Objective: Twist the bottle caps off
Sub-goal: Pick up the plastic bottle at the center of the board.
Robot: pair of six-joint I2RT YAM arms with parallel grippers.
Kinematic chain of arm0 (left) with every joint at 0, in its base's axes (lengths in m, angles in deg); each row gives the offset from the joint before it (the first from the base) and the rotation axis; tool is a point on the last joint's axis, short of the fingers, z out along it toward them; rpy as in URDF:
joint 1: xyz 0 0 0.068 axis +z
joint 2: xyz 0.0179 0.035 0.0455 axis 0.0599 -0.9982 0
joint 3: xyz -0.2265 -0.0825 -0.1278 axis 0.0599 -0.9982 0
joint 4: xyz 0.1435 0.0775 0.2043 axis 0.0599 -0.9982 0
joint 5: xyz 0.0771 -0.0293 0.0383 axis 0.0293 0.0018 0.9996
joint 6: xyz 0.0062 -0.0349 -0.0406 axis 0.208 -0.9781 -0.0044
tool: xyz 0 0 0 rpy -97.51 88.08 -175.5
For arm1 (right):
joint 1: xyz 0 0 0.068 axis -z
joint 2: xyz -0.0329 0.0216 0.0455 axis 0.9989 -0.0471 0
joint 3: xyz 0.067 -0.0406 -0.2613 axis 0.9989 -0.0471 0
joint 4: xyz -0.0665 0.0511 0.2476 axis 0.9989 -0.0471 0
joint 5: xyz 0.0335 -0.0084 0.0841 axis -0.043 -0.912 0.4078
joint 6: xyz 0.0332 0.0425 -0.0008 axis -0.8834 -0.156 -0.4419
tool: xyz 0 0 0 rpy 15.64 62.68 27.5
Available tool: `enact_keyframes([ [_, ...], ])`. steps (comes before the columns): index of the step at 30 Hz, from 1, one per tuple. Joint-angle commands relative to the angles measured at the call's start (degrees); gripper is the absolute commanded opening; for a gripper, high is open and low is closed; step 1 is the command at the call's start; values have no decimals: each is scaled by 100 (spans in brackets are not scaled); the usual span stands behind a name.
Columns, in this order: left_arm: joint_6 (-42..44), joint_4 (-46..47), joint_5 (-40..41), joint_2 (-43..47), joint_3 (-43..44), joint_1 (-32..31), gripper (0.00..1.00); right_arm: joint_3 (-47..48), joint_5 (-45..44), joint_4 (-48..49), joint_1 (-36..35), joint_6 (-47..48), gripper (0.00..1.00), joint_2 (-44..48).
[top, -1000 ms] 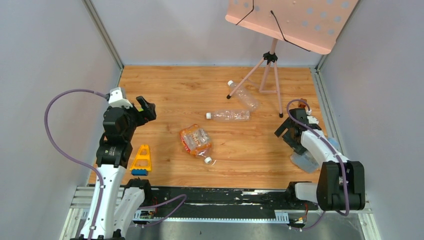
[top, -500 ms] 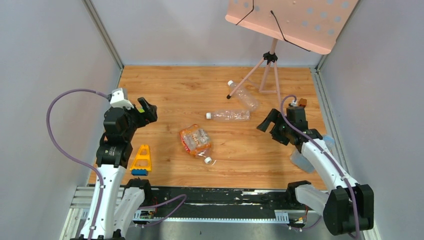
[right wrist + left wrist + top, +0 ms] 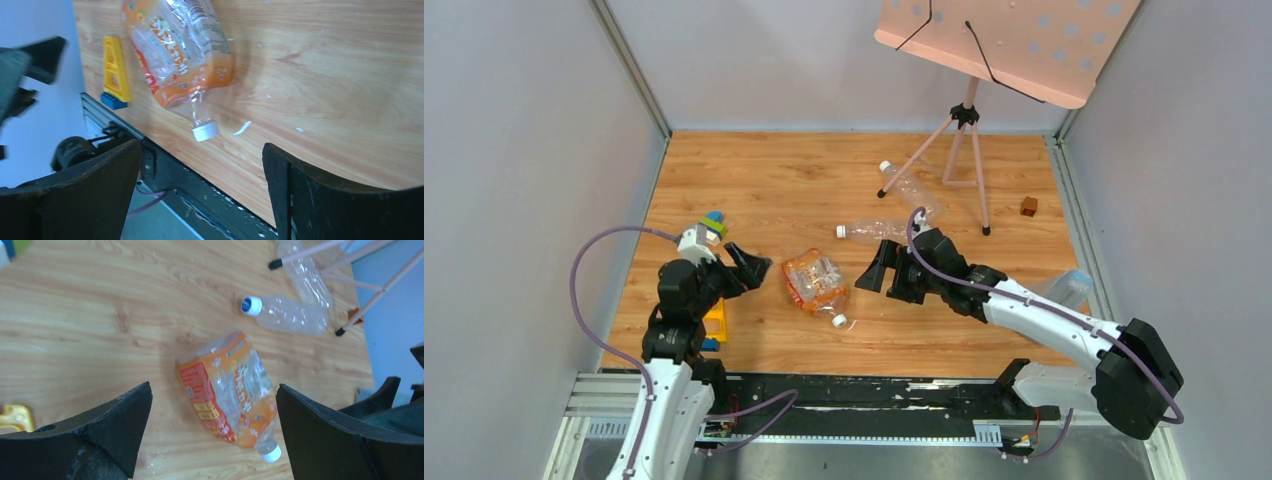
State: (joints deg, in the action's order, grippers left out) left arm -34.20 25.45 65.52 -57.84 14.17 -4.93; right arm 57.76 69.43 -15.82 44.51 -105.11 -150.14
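Observation:
A crushed orange-labelled bottle point(image 3: 816, 280) lies mid-table with its white cap point(image 3: 838, 321) pointing toward the near edge. My left gripper point(image 3: 754, 270) hangs open just left of it. In the left wrist view the bottle point(image 3: 227, 390) and its cap point(image 3: 271, 454) show between the spread fingers, below them. My right gripper point(image 3: 876, 275) is open just right of the bottle, and its wrist view shows the cap point(image 3: 205, 130) above the empty gap of that gripper point(image 3: 201, 145). Two clear bottles lie farther back, one point(image 3: 886, 231) with a white cap point(image 3: 841, 232), the other point(image 3: 912, 190) with a cap point(image 3: 885, 167).
A pink music stand's tripod point(image 3: 964, 115) stands at the back right, its legs over the far clear bottle. A brown cube point(image 3: 1028, 206) sits near the right edge. A yellow triangular block point(image 3: 714, 318) lies under the left arm. A clear container point(image 3: 1069, 288) rests at the right.
The right arm has swung from the right edge to the middle, beside the orange bottle. The left arm has dropped forward and right toward the same bottle. Both grippers stay open.

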Motion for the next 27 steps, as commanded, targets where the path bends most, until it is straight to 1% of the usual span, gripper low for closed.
enact_keyframes([
  [1, -455, 455, -896, 840, -850, 9, 100, -115, -495, 957, -244, -1053, 92, -40],
  [4, -672, 303, -1030, 1763, -1320, 9, 100, -101, -674, 1033, -252, -1473, 92, -179],
  [6, -590, 92, -1012, 2126, -1463, 8, 100, -128, -775, 1093, -301, -1651, 91, -288],
  [8, -430, -38, -959, 2201, -1502, 13, 100, -285, -690, 1405, -362, -1841, 87, -476],
  [10, -297, 61, -950, 2021, -1454, 7, 100, -486, -406, 1977, -442, -1900, 86, -731],
  [12, -214, 288, -1028, 1645, -1405, 7, 100, -548, -201, 2364, -535, -1917, 85, -1029],
  [15, -187, 819, -1319, 900, -1445, 9, 100, -367, -101, 2606, -581, -1825, 84, -1493],
  [17, -131, 981, -1492, 581, -1443, 11, 100, -243, -29, 2660, -586, -1776, 82, -1796],
  [20, -50, 1069, -1524, 439, -1419, 9, 100, -161, 151, 3012, -583, -1714, 78, -2229],
  [25, -50, 1162, -1127, 418, -1322, 9, 100, 2, 705, 3598, -592, -1589, 71, -2751],
  [27, -62, 1255, -1103, 323, -1305, 2, 100, 29, 825, 3709, -598, -1569, 70, -2904],
])
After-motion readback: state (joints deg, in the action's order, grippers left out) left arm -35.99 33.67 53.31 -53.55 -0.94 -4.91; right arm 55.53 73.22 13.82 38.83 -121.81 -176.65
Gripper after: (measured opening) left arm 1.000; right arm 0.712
